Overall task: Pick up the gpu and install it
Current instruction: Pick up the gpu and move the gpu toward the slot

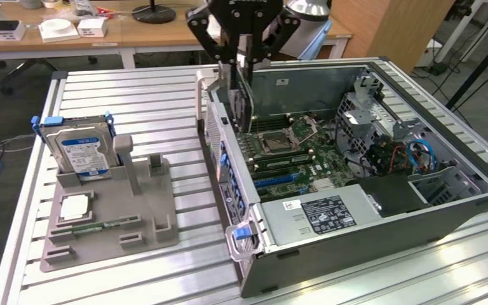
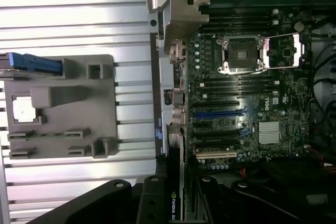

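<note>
While in claw (image 1: 242, 62), gpu (image 1: 241, 101) above case (image 1: 380, 219); slatted table (image 1: 134, 95), desk (image 1: 66, 46) behind.

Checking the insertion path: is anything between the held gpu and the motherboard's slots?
Nothing visible does. The black gripper holds the green-and-black gpu card upright near the blue and black expansion slots, which look empty.

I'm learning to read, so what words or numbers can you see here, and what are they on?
"NVIDIA", sideways, on the gpu held by the gripper.
Gripper's own lettering: cut off at the edge.
Hard drive label: too small to read.
Power supply sticker: too small to read.
Motherboard print: blurred.
</note>
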You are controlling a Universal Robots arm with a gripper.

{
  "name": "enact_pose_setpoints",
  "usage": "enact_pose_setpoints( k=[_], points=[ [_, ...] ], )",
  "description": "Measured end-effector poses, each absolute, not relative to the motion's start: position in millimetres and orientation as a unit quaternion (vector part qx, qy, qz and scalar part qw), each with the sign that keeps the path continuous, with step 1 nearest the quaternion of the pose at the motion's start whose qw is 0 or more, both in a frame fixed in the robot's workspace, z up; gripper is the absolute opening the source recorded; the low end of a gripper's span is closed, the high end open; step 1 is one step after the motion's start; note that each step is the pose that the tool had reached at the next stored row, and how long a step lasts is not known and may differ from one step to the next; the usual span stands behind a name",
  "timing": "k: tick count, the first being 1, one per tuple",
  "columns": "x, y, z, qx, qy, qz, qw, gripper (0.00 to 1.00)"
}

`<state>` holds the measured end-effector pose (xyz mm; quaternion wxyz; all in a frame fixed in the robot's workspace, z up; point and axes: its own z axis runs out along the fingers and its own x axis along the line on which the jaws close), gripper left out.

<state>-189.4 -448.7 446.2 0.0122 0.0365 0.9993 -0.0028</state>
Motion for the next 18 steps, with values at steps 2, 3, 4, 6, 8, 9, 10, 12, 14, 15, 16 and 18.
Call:
enact_pose_setpoints(
  k=[2,3,4,6,8,9,10,12,14,15,16,18],
  points=[
    [-184,-449,446,0.036,0.999,-0.003,0.012,0.26],
    [-181,-448,445,0.036,0.999,-0.003,0.012,0.26],
    [-178,-448,445,0.036,0.999,-0.003,0.012,0.26],
    [-173,-448,445,0.036,0.999,-0.003,0.012,0.26],
    [-167,-448,444,0.036,0.999,-0.003,0.012,0.26],
    [-165,-448,444,0.036,0.999,-0.003,0.012,0.26],
    [-162,-448,444,0.036,0.999,-0.003,0.012,0.26],
    [-157,-448,443,0.036,0.999,-0.003,0.012,0.26],
    [-152,-448,443,0.036,0.999,-0.003,0.012,0.26],
    [-150,-448,443,0.036,0.999,-0.003,0.012,0.26],
    [-147,-448,443,0.036,0.999,-0.003,0.012,0.26],
    [-143,-448,442,0.036,0.999,-0.003,0.012,0.26]
  ],
)
